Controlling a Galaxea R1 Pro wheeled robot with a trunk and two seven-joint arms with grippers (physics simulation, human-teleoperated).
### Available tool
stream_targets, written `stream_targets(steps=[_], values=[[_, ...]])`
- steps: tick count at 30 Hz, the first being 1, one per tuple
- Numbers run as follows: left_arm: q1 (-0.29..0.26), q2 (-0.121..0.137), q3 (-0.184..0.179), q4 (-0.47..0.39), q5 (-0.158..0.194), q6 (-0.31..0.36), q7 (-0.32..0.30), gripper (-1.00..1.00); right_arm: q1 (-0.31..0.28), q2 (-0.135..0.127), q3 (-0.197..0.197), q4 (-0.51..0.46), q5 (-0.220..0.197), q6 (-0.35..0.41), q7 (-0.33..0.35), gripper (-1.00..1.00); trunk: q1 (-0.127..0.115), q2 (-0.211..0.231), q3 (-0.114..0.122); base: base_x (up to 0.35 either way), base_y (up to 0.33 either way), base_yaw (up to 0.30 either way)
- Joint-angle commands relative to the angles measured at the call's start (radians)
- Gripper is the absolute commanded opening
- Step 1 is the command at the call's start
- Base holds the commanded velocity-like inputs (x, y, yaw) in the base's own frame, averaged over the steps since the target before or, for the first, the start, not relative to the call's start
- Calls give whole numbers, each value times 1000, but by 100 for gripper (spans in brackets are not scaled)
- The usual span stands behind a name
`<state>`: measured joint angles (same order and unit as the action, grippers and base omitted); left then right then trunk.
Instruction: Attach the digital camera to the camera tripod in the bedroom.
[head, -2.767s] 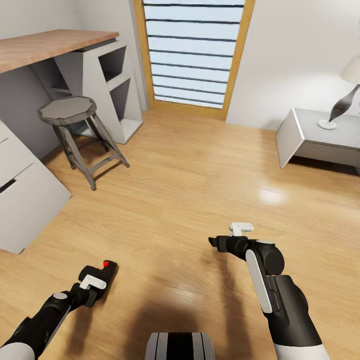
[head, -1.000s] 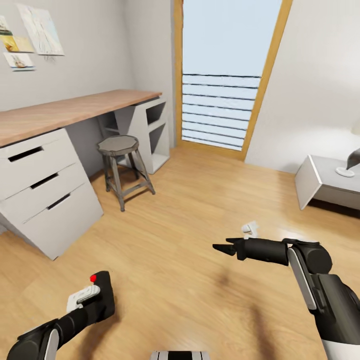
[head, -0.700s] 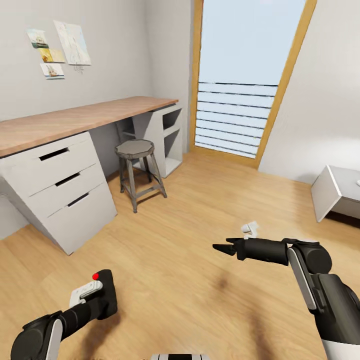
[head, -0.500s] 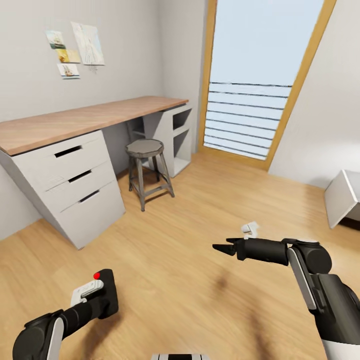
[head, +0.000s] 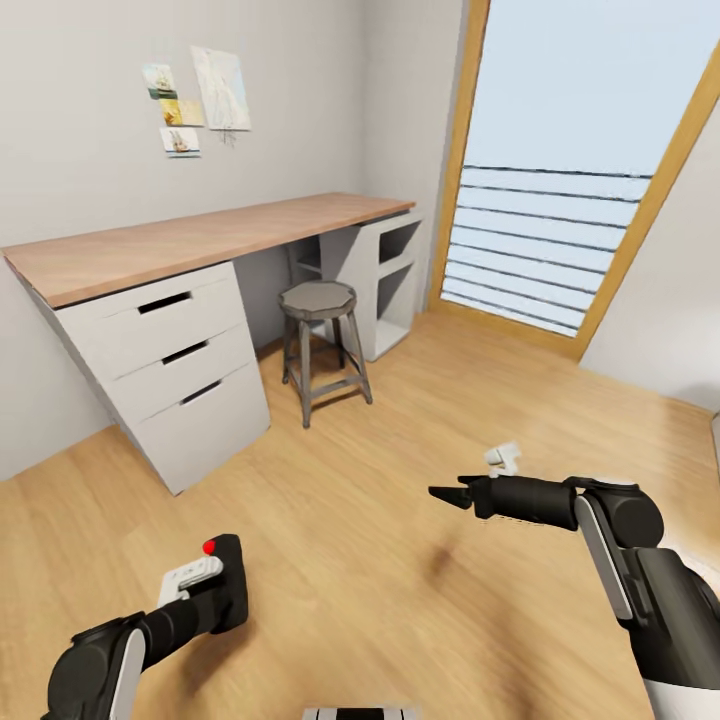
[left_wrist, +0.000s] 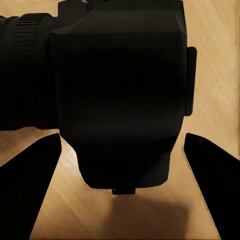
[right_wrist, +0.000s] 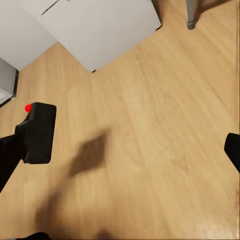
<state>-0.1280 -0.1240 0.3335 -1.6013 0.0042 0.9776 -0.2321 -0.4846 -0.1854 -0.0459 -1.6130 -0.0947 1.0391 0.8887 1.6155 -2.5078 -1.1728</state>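
Observation:
My left gripper (head: 212, 588) is shut on the digital camera (head: 228, 590), a small black box with a red button on top, held low over the plank floor at the near left. In the left wrist view the digital camera (left_wrist: 120, 95) sits between the two dark fingers (left_wrist: 30, 190). It also appears as a black block (right_wrist: 39, 132) in the right wrist view. My right gripper (head: 445, 493) hovers above the floor at the right, open and holding nothing. The camera tripod is out of view.
A wood-topped desk (head: 200, 235) with grey drawers (head: 185, 395) runs along the left wall. A small grey stool (head: 322, 300) stands at its open end. The tall wood-framed window (head: 590, 200) is at the back right. Light wood floor (head: 400, 400) lies ahead.
The whole view has swung left and lifted: desk, stool and window slid to the right, and the low white table left the picture. Both arms keep their pose, camera still held.

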Motion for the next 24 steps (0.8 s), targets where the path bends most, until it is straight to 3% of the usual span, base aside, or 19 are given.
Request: stream_targets(steps=[1, 7, 11, 18, 22, 24], values=[[-1, -1, 0, -1, 1, 6, 0, -100, 0, 0, -1, 0, -10, 8, -5, 100, 0, 0, -1, 252, -220, 57], [2, -1, -7, -2, 2, 6, 8, -100, -1, 1, 0, 1, -9, 8, -14, 100, 0, 0, -1, 255, -229, 24], [23, -2, -5, -3, 2, 3, 10, -100, -1, 14, 3, 1, -8, 8, -78, 100, 0, 0, -1, 218, -199, 36], [69, -5, 1, -4, 4, -8, 16, -100, 0, 89, 20, 0, -7, 8, -373, 100, -2, 1, 15, 75, -69, 151], [85, -6, 16, 0, 5, -11, 36, -100, 6, 130, 107, 0, -7, 8, -563, 100, -3, 2, 30, 17, -16, 88], [86, -7, 26, 1, 5, -12, 38, -100, 7, 134, 121, 0, -7, 8, -583, 100, -4, 2, 38, 8, -8, 42]])
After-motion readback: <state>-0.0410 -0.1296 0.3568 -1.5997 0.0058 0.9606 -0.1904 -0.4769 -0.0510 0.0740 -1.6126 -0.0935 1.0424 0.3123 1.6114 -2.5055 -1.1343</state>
